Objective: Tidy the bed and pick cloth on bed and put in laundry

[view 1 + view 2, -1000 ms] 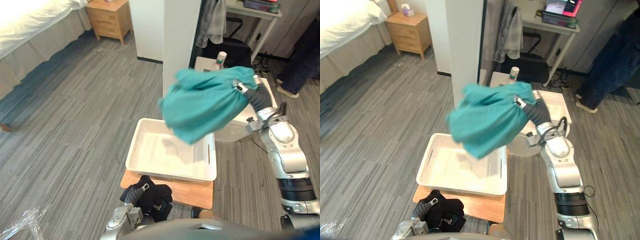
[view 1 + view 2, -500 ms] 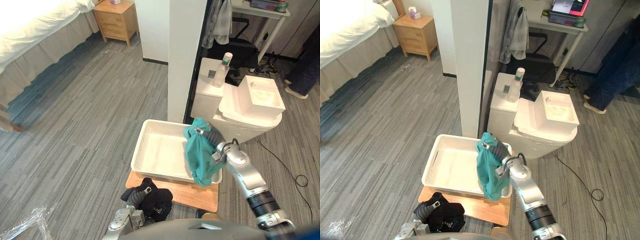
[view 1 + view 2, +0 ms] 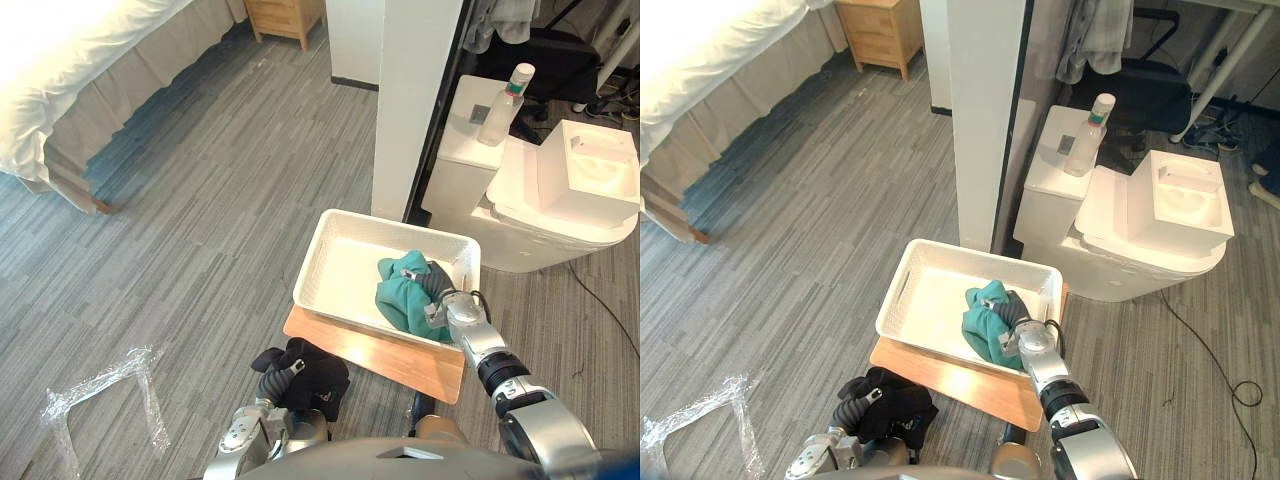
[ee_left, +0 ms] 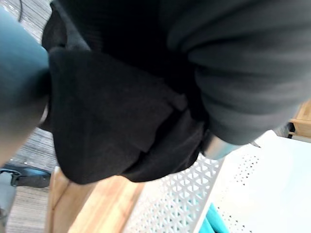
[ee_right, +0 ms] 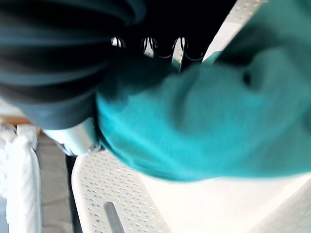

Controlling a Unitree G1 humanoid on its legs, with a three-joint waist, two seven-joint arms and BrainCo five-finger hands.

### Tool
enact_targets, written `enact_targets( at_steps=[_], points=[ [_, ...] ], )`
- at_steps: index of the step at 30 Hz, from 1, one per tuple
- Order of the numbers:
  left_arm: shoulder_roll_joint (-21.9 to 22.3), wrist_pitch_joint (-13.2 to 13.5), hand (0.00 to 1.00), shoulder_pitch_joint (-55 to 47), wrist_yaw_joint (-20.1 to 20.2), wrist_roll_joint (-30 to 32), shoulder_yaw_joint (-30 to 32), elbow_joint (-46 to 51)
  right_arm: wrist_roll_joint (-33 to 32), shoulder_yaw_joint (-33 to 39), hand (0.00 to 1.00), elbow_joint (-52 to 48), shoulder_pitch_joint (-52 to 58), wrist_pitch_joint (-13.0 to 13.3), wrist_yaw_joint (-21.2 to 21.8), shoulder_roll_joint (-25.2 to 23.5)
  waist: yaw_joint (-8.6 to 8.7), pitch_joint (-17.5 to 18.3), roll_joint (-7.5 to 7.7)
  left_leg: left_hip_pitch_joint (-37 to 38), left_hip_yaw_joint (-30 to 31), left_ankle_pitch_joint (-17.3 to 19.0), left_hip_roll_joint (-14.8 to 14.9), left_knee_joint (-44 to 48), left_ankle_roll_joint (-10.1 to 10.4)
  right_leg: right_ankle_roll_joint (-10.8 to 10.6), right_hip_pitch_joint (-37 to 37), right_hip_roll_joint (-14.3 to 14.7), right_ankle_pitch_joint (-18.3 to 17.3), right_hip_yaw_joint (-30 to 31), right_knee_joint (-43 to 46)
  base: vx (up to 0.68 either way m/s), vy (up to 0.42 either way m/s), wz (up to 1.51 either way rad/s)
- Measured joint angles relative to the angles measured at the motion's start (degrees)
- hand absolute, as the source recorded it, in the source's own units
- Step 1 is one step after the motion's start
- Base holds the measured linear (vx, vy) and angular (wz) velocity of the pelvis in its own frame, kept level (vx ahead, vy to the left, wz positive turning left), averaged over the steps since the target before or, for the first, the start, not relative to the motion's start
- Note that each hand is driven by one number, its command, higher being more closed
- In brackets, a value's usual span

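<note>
A wooden platform [image 3: 380, 352] on the grey floor [image 3: 200, 230] is carrying a white laundry basket [image 3: 345, 275] containing teal cloth [image 3: 405, 295].

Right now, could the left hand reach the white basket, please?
Probably yes: the left hand, carrying the black cloth, sits close to the near wall of the white basket; nothing lies between.
</note>
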State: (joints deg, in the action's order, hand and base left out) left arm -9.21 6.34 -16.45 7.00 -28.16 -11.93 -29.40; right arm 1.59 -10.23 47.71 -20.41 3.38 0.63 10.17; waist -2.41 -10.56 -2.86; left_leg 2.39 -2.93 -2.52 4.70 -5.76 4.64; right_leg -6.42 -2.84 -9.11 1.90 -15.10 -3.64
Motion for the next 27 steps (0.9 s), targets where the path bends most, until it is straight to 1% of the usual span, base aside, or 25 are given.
enact_targets(
  at_steps=[2,3,7,10,11,13,15,16,17,19,20,22,23,24,25,26,27],
  points=[
    [0.0,0.0,1.0,-0.1,0.0,0.0,0.3,1.5,2.4,0.0,0.0,-0.1,0.0,0.8,-0.8,0.2,-0.04,-0.2,0.27,0.7,0.0,0.1,0.0,-0.1,0.1,0.0,-1.0,0.0,0.1,-0.2,-0.5,-0.01,-0.005,0.06],
    [0.0,0.0,1.0,0.0,0.0,0.0,0.6,2.3,3.3,0.0,0.0,-0.7,0.0,0.9,-1.2,0.4,-0.01,-0.2,0.4,1.0,0.2,0.1,-0.1,-0.1,0.2,-0.1,-1.6,0.0,0.1,-0.5,-0.8,-0.02,-0.008,0.08],
    [0.0,-0.7,1.0,0.1,-0.2,0.1,2.5,3.9,3.1,0.9,0.0,-4.5,0.1,0.7,-1.6,2.6,-0.04,-0.1,0.87,1.2,0.1,0.1,-0.1,-0.1,0.2,-0.1,-2.1,0.0,0.4,-0.6,-1.5,-0.01,-0.004,0.01],
    [-0.1,-1.0,1.0,0.5,-1.4,0.2,4.6,3.9,3.1,2.8,0.0,-10.3,2.5,0.5,-1.1,4.1,0.07,0.0,1.33,1.6,0.0,0.2,0.0,-0.1,0.2,-0.1,-2.6,0.1,0.4,-0.5,-1.6,-0.01,-0.004,-0.01],
    [-0.1,-1.0,1.0,0.8,-2.4,0.2,5.7,4.4,3.2,3.6,0.0,-12.6,3.6,0.4,-1.1,4.4,0.13,0.1,1.61,1.8,-0.4,0.2,0.2,-0.1,0.3,-0.1,-2.6,0.2,0.4,-0.3,-1.6,-0.02,-0.01,-0.07],
    [0.0,-1.0,1.0,0.6,-3.4,0.2,7.9,5.8,3.5,5.1,0.0,-16.9,5.8,0.3,-1.1,4.5,0.13,0.2,2.12,2.3,-1.4,0.4,0.3,-0.1,0.5,-0.1,-2.6,0.3,0.5,0.4,-1.7,-0.02,-0.005,-0.18],
    [-0.1,-0.9,1.0,0.8,-4.1,0.7,10.7,6.4,4.7,6.4,0.0,-21.5,8.3,-0.4,-1.0,4.6,0.63,0.6,2.81,2.6,-2.2,0.5,0.4,-0.1,0.5,-0.1,-2.7,0.4,0.6,0.9,-1.7,-0.02,-0.007,-0.15],
    [-0.1,-0.9,1.0,0.9,-4.9,0.8,12.6,7.5,5.7,7.4,0.0,-24.6,9.9,-0.8,-0.8,4.5,1.17,0.9,3.31,2.6,-2.5,0.5,0.5,-0.1,0.5,0.0,-2.6,0.5,0.6,1.2,-1.7,-0.03,-0.01,-0.15],
    [-0.1,-0.7,1.0,0.9,-5.4,1.9,14.2,8.4,6.7,8.3,0.0,-27.2,11.3,-1.4,-0.6,4.6,1.63,1.2,3.84,2.7,-2.9,0.6,0.5,-0.1,0.5,0.0,-2.4,0.6,0.7,1.7,-1.7,-0.03,-0.009,-0.16],
    [-0.1,-0.5,1.0,1.2,-6.2,3.2,16.0,9.9,6.7,10.0,0.0,-29.2,12.5,-2.0,-0.4,4.7,2.13,1.6,4.39,2.9,-3.2,0.6,0.5,-0.1,0.5,0.1,-2.3,0.6,0.8,2.0,-1.7,-0.03,-0.006,-0.13],
    [-0.1,-0.3,1.0,1.6,-6.9,3.9,17.1,11.5,6.6,11.8,0.0,-30.1,13.3,-3.3,-0.3,4.7,2.53,1.9,4.9,3.0,-3.6,0.6,0.5,-0.1,0.5,0.1,-2.2,0.6,0.9,2.4,-1.7,-0.04,-0.008,-0.15],
    [-0.1,0.0,1.0,2.3,-7.6,4.1,19.5,14.4,6.3,14.4,0.0,-30.4,14.4,-5.5,-0.1,4.9,2.73,2.5,5.35,3.1,-4.5,0.7,0.6,-0.1,0.5,0.3,-1.8,0.7,1.1,3.2,-1.7,-0.04,-0.007,-0.2],
    [-0.1,0.6,1.0,3.0,-8.1,3.8,21.4,16.0,6.4,16.3,0.0,-30.3,15.3,-7.4,-0.5,5.1,3.0,2.7,5.39,3.2,-4.8,0.7,0.6,0.0,0.5,0.3,-1.8,0.7,1.2,3.5,-1.7,-0.04,-0.007,-0.16],
    [-0.1,0.7,1.0,3.8,-8.8,3.6,22.9,17.4,6.5,18.1,0.0,-29.4,16.2,-8.7,-1.1,5.4,3.15,2.9,5.32,3.3,-4.9,0.7,0.6,0.0,0.5,0.3,-1.8,0.7,1.3,3.6,-1.7,-0.04,-0.008,-0.11],
    [-0.2,0.9,1.0,4.5,-9.6,2.8,24.0,18.7,6.5,19.7,0.0,-27.3,16.9,-9.9,-1.8,6.0,3.19,3.1,5.19,3.4,-5.1,0.7,0.6,0.0,0.5,0.3,-1.8,0.7,1.4,3.8,-1.7,-0.04,-0.009,-0.08],
    [-0.5,1.8,1.0,5.3,-10.1,2.4,25.3,19.8,5.6,22.2,0.0,-23.9,17.8,-11.2,-2.8,6.8,3.36,3.7,4.9,3.5,-5.3,0.7,0.6,0.0,0.5,0.3,-1.7,0.7,1.4,4.0,-1.7,-0.04,-0.011,-0.07],
    [-0.8,2.3,1.0,6.1,-10.3,1.7,26.4,20.3,4.2,25.5,0.0,-20.6,18.6,-11.3,-3.5,7.1,3.58,4.4,4.44,3.5,-5.2,0.7,0.6,-0.1,0.5,0.3,-1.8,0.7,1.4,4.0,-1.7,-0.03,-0.01,-0.04]
  ],
)
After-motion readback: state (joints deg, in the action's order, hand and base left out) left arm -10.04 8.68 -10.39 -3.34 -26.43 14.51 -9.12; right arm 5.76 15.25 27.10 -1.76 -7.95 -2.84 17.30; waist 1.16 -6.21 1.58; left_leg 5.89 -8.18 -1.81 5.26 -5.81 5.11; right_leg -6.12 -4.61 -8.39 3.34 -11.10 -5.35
